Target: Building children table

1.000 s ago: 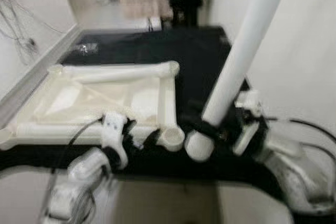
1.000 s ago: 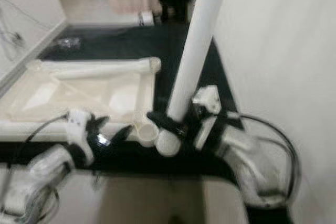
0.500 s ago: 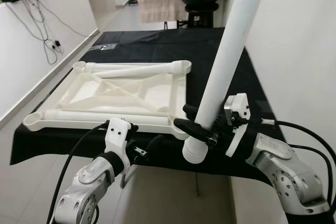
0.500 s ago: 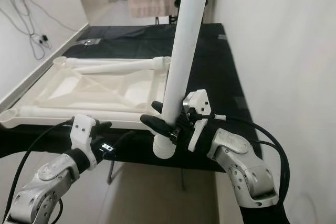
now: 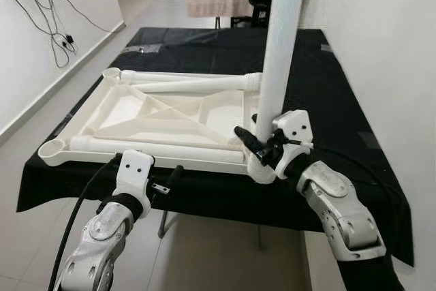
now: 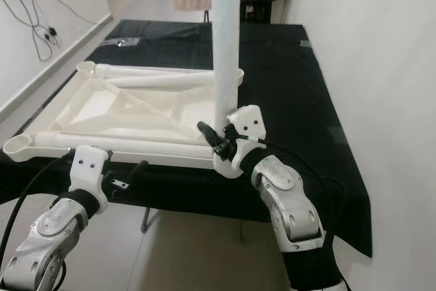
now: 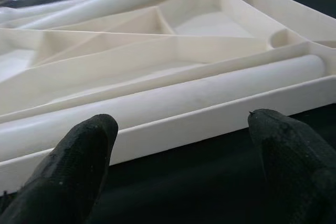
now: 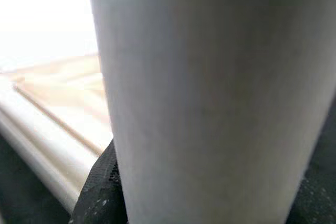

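Standing upright in the right gripper [image 5: 262, 146], which pinches its lower end, the long white plastic tube leg [image 5: 278, 52] meets the near-right corner socket of the upturned cream tabletop frame [image 5: 157, 117] on the black-clothed desk [image 5: 340, 127]. Seating looks unfinished; other sockets await legs. The left gripper [image 5: 167, 183] hovers spread.

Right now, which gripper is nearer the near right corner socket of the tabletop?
Right. The right gripper holds the leg upright at that corner socket of the tabletop. The left gripper is open, hovering before the near edge, further left.
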`<state>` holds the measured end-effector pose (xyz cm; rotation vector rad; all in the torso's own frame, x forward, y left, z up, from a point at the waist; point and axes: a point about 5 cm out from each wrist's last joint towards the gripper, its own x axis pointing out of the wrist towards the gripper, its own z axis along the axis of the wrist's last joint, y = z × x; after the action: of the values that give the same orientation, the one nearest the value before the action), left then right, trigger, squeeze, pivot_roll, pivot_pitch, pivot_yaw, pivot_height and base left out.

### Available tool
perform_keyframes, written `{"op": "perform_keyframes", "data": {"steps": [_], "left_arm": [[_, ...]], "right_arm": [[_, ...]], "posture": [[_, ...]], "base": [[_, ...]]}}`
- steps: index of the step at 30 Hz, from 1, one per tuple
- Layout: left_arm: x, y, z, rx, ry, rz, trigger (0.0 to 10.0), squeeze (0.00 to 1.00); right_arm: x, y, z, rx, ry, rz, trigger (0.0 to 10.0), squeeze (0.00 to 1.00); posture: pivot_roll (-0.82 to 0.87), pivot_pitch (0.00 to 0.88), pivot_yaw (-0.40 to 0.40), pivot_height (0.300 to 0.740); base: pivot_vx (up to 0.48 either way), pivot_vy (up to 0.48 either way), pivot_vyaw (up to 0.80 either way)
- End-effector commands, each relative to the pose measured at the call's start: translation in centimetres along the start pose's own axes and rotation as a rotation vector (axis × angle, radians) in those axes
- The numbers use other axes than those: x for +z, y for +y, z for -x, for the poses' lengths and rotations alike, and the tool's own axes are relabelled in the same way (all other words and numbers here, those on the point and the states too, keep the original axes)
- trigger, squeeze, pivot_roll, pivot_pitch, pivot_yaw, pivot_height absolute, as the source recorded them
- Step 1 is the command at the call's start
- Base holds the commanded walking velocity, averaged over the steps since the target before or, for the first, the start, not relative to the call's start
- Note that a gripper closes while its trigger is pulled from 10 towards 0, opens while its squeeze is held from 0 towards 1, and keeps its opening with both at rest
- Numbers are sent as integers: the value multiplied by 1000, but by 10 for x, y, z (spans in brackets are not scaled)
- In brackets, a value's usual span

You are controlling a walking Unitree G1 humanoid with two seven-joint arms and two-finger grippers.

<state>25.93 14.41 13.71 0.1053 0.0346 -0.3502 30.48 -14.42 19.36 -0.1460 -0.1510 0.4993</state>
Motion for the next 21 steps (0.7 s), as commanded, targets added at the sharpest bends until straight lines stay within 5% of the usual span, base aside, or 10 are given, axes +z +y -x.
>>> {"op": "perform_keyframes", "data": {"steps": [1, 6, 8, 9, 15, 16, 21], "left_arm": [[-4, -10, 7, -92, 17, 5, 10000, 0], [-3, -18, 12, -165, 11, 24, 10000, 0], [2, -28, 22, -248, -10, 66, 10000, 0], [5, -33, 26, -284, -22, 71, 0, 0], [10, -39, 28, -343, -45, 70, 0, 0], [13, -44, 30, -389, -53, 74, 0, 0], [12, -48, 35, -433, -46, 82, 0, 0]], "right_arm": [[5, -7, 4, 29, -61, -37, 10000, 0], [5, -10, 8, 91, -70, -113, 10000, 0], [21, -9, 17, 259, -175, -285, 10000, 0], [31, -9, 20, 340, -230, -330, 10000, 0], [43, -6, 19, 474, -273, -339, 10000, 0], [50, 0, 16, 577, -284, -315, 10000, 0], [65, 8, 7, 719, -305, -253, 10000, 0]], "posture": [[14, 133, 30, 740], [14, 133, 30, 740], [31, 185, 40, 740], [46, 213, 53, 740], [59, 242, 69, 740], [61, 257, 73, 740], [63, 277, 71, 740]], "base": [[0, 0, 0], [0, 0, 0], [0, 0, 0], [0, 0, 0], [0, 0, 0], [0, 0, 0], [0, 0, 0]]}}
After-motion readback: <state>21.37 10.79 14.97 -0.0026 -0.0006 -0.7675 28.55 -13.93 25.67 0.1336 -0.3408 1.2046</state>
